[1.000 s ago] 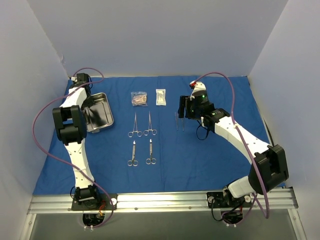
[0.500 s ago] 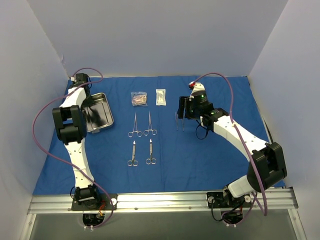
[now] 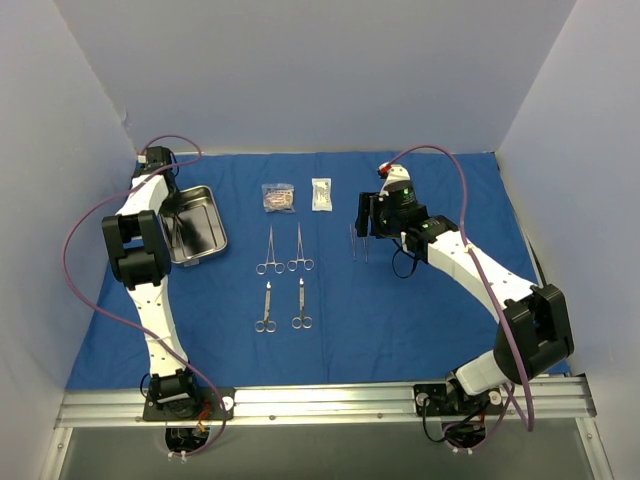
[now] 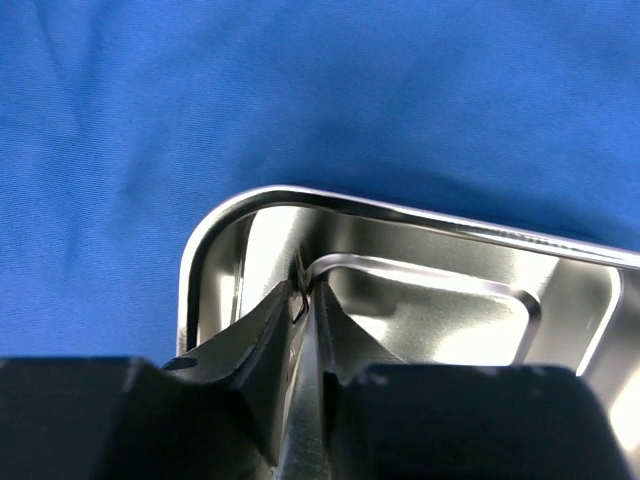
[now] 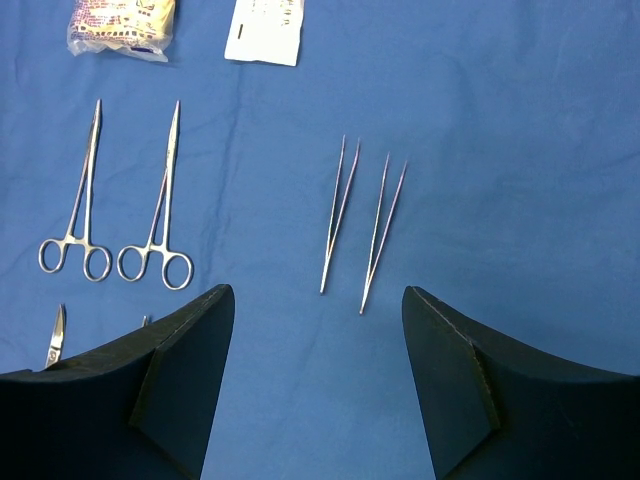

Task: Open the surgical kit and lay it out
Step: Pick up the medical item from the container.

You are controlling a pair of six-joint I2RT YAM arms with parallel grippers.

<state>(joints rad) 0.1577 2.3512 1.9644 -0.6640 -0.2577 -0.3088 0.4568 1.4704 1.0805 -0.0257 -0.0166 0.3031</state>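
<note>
Left pincer narrowed inside tray | right pincer wide | four ringed instruments | two tweezers | two packets

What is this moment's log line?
left gripper: jaws narrow, in steel tray corner, hold unclear | right gripper: open above two tweezers | scissor-like instruments, packets laid out

Bare cloth lies open along the near edge and on the right, beyond the two tweezers. The middle is crowded: two packets and four scissors lie in rows with narrow lanes between. The walls of the tray hem the left gripper into one corner.
</note>
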